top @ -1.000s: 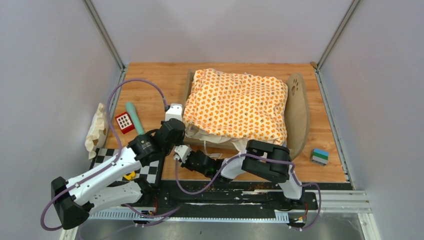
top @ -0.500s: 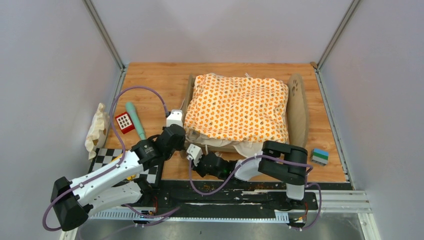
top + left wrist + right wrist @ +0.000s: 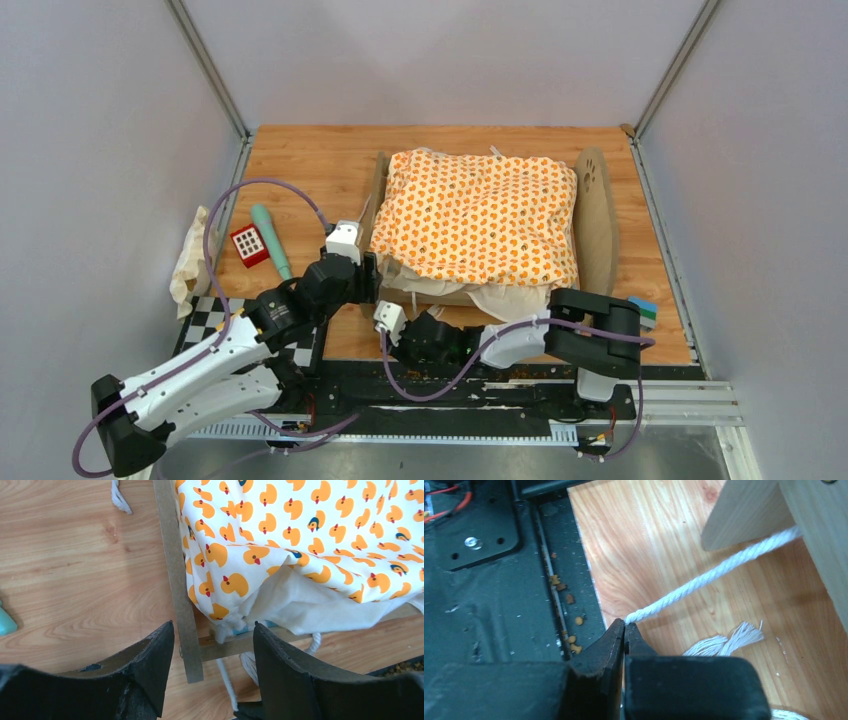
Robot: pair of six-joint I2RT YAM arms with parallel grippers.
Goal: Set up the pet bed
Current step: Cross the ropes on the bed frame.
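1. The pet bed [image 3: 596,225] stands on the wooden table [image 3: 300,170], in the middle and toward the far side. Its two rounded end boards are upright, one on the left and one on the right.
2. A cushion with orange ducks [image 3: 475,215] lies on top of the bed and covers almost all of its base. At the near edge, the cream underside of the cushion hangs over the frame.
3. The left gripper [image 3: 212,630] is at the near left corner of the bed. Its jaws are spread apart, and the corner of the light-wood frame sits between them. They grasp nothing.
4. In the left wrist view, the corner of the cushion droops just above this frame corner, and white cords hang down beside it.
5. The right gripper [image 3: 625,627] is low at the near edge of the table, in front of the bed. Its jaws are pressed together and pinch the end of a white twisted cord [image 3: 704,580].
6. This cord runs straight from the fingertips up to the wooden frame. A frayed cord end [image 3: 729,637] lies on the table just beside the gripper.
7. Left of the bed lie a red block [image 3: 248,244] and a teal tool [image 3: 270,240], close together. A crumpled beige cloth [image 3: 192,255] is at the left edge of the table.
8. A blue and green block [image 3: 641,311] rests near the right edge, partly hidden behind the right arm.
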